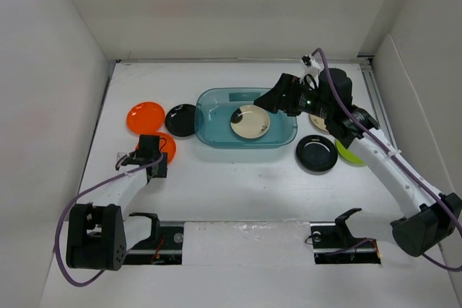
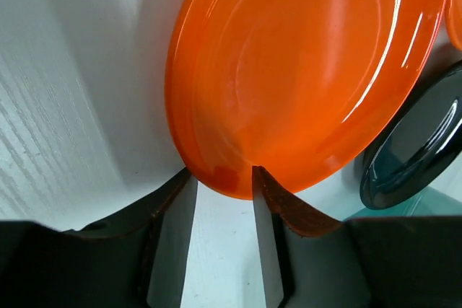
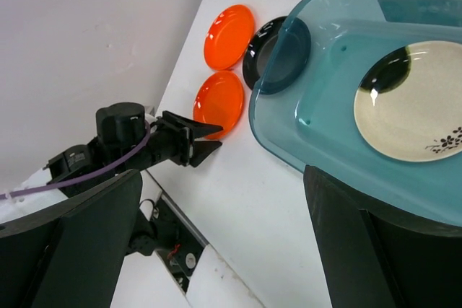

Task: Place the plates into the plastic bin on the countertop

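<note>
The teal plastic bin sits mid-countertop with one cream plate in it. My left gripper is closing, its fingertips on either side of the near rim of an orange plate that lies on the countertop. A second orange plate and a black plate lie left of the bin. My right gripper hangs open and empty over the bin's right half. Another black plate and a lime green plate lie right of the bin. A cream plate is mostly hidden behind the right arm.
White walls close in the countertop on the left, back and right. The two arm bases and a mounting rail run along the near edge. In the right wrist view the left gripper sits by the nearer orange plate.
</note>
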You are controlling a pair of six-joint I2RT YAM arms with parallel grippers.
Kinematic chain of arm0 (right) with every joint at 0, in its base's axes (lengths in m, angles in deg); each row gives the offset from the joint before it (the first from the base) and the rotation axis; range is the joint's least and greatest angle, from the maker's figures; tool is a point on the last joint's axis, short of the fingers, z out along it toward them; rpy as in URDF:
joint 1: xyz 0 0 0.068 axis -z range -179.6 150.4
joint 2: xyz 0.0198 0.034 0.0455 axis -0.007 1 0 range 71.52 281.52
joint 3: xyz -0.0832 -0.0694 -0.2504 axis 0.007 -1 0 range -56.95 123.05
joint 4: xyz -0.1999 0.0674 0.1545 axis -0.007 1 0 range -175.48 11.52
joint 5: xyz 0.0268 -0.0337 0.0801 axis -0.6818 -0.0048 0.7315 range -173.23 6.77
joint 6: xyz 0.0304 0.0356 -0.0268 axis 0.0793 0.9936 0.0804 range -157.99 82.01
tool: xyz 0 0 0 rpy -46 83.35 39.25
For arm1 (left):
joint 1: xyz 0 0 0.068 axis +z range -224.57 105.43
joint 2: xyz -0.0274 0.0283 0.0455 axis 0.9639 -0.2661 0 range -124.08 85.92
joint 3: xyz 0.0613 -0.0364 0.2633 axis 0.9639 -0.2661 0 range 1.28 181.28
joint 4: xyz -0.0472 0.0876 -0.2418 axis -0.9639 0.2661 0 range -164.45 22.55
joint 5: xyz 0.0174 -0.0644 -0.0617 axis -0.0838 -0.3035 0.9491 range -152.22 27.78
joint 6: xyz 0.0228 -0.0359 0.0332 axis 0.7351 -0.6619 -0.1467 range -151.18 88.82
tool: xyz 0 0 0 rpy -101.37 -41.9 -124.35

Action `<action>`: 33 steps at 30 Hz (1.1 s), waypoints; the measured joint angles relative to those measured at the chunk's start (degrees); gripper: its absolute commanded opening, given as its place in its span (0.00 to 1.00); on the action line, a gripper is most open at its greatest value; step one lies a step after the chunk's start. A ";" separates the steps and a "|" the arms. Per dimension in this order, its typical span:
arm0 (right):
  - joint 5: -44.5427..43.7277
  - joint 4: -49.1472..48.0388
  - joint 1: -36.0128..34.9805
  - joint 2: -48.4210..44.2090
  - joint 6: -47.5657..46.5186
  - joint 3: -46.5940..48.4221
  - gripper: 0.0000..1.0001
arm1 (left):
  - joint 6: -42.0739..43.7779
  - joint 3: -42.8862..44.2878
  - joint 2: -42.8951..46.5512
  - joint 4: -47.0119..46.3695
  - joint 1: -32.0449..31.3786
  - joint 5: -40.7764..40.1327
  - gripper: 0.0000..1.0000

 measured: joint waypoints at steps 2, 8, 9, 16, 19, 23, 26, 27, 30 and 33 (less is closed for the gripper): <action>0.59 0.00 0.00 0.11 0.17 -0.07 0.99 | -1.03 -0.85 0.74 -0.57 0.00 0.11 0.28; 1.90 -0.24 0.35 -0.42 0.68 -0.22 0.98 | -2.51 -4.22 4.76 -1.09 0.00 0.28 0.06; 2.03 -0.26 0.42 -0.70 0.79 -0.46 0.98 | -2.54 -4.74 5.70 -0.98 0.00 0.46 0.02; 2.51 -0.28 0.81 -2.40 0.87 -0.92 0.98 | -2.84 -5.29 7.39 -0.35 0.00 0.76 0.00; 2.54 -0.31 0.98 -2.75 0.87 -0.92 0.98 | -2.05 -3.39 7.91 3.23 0.00 0.42 0.00; 2.56 -0.26 1.09 -2.78 0.87 -0.92 0.98 | 0.04 1.38 12.52 9.77 -0.02 -2.05 0.00; 2.54 0.09 1.11 -3.13 0.87 -0.92 0.98 | 1.99 6.40 16.48 14.64 -0.07 -4.98 0.00; 2.49 0.15 1.11 -3.39 0.90 -0.92 0.98 | 3.13 8.24 17.51 15.54 -0.07 -5.99 0.00; 2.16 0.81 1.11 -4.59 0.85 -0.92 0.98 | 7.85 13.90 19.54 16.20 -0.09 -8.66 0.00; 0.74 2.21 1.11 -6.54 0.83 -0.92 0.98 | 16.06 17.38 19.80 12.17 -0.79 -8.39 0.00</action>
